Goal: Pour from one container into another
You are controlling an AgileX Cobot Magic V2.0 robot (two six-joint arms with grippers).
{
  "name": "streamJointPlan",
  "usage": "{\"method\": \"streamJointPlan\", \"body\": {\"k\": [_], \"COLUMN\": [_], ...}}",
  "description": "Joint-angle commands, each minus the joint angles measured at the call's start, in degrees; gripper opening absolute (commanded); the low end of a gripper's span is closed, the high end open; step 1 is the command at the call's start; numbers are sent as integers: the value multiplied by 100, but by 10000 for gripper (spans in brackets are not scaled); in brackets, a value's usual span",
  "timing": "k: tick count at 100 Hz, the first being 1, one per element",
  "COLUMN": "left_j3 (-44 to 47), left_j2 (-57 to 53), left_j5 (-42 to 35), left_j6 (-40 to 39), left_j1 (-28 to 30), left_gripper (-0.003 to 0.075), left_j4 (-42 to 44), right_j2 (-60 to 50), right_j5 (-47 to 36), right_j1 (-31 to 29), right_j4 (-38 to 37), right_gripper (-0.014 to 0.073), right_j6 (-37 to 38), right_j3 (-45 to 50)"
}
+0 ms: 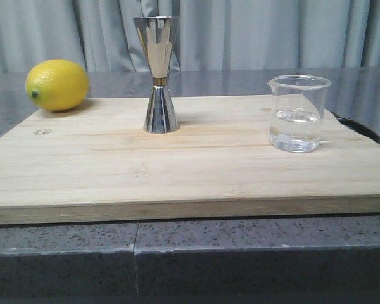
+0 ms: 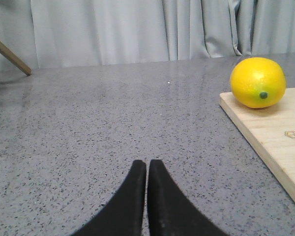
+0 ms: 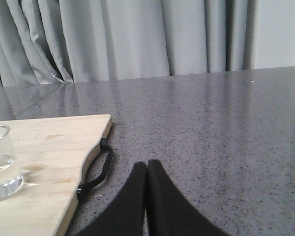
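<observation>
The clear glass beaker [image 1: 297, 114] stands upright on the right part of the wooden board [image 1: 177, 164], about half full of clear liquid; its edge shows in the right wrist view [image 3: 0, 164]. The steel hourglass jigger [image 1: 158, 75] stands upright at the board's middle back. Neither arm appears in the front view. My left gripper [image 2: 147, 164] is shut and empty over the grey counter, left of the board. My right gripper [image 3: 147, 164] is shut and empty over the counter, right of the board.
A yellow lemon [image 1: 57, 85] lies at the board's back left corner, also in the left wrist view [image 2: 258, 82]. A black strap handle [image 3: 96, 172] hangs off the board's right edge. Grey curtains [image 1: 253, 31] hang behind the speckled counter [image 1: 177, 253].
</observation>
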Motion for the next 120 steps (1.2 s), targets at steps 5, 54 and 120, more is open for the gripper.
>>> {"method": "streamJointPlan", "body": {"k": [5, 54, 120], "left_j3": [34, 34, -81], "left_j2": [-142, -142, -142], "left_j5": [-484, -484, -1184], "left_j6": [-4, -4, -4], "left_j1": [18, 18, 18], "left_gripper": [-19, -19, -19], "left_j4": [-13, -13, -752], "right_j2": [-129, -129, -129], "right_j5": [-477, -477, -464], "right_j1": [-28, -28, -28], "right_j4": [-10, -10, 291], "right_gripper": [-71, -71, -71], "right_j6": [-50, -50, -9], "right_j3": [93, 93, -13]}}
